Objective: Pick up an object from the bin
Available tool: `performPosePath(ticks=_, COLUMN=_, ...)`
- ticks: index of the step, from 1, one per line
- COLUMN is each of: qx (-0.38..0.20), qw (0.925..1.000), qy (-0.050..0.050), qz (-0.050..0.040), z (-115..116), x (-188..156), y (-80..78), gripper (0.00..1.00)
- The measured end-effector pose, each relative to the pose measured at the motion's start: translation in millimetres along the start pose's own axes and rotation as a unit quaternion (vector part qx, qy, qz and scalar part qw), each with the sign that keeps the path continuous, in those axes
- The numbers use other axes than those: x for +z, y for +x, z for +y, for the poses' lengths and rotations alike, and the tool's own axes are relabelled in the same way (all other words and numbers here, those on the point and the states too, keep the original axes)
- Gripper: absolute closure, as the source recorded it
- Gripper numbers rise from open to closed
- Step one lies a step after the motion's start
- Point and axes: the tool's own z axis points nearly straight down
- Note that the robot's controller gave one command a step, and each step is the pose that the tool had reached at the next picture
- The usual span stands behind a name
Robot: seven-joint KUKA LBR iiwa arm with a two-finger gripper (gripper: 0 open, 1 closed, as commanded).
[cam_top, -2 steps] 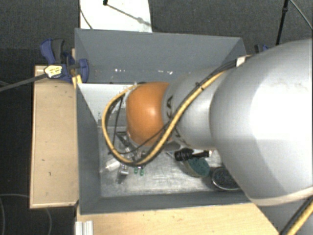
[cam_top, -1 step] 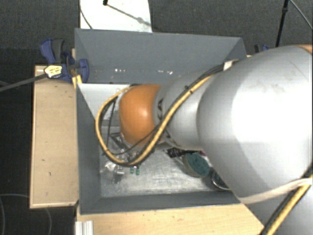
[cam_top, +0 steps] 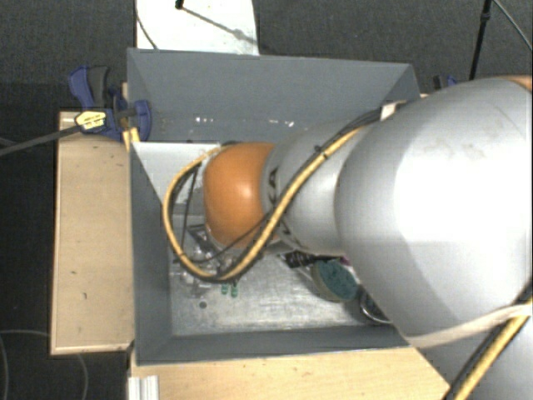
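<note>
- Now, entry one: where does your gripper sit?
- Low in the bin [cam_top: 154, 248], over the left part of its floor. My gripper [cam_top: 204, 282] is down close to the grey metal, below my orange cover [cam_top: 233, 198]. My cables [cam_top: 169, 215] loop round it on the left side.
- Open or closed?
- Cannot tell. The cover and cables hide most of it. Whether it has hold of anything, I cannot tell either.
- What lies nearest to it?
- Green bits [cam_top: 231, 290], on the floor just beside the gripper, to its right. They are too small for me to name their kind, and I cannot tell if the gripper touches them.
- And the other things?
- Further right, partly under my arm [cam_top: 433, 223], lies a teal round thing [cam_top: 337, 280]. A dark thing [cam_top: 300, 259] lies just up and left of it; touching or apart, I cannot tell. A dark curved rim [cam_top: 372, 309] shows near the front wall, at the arm's edge. All three are well apart from the gripper.
</note>
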Motion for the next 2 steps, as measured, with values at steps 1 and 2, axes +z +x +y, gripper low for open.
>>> performPosePath(ticks=1, qx=-0.273, qw=0.962, qy=0.0, qz=-0.0019, z=0.9, x=-108.8, y=-26.6, gripper=1.0)
performPosePath(ticks=2, qx=-0.264, qw=0.9645, qy=-0.001, qz=-0.0033, z=9.6, x=-205.8, y=-26.5, gripper=1.0)
